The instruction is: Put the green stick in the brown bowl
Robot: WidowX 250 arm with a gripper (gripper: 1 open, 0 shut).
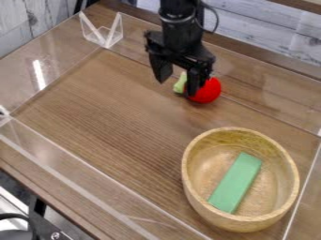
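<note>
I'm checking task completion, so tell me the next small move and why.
Probably raise the open gripper slightly and retreat: the green stick already lies inside the brown bowl, while the jaws hang near the red ball.

Wooden table [113,127] bearing bowl [201,197], red ball [205,91]

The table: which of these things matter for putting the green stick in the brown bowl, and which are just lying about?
Part of the job:
- green stick, lying inside the bowl
- brown bowl
- gripper, open, away from the bowl

Just lying about:
- red ball, near the gripper
- small pale green piece beside the ball
</note>
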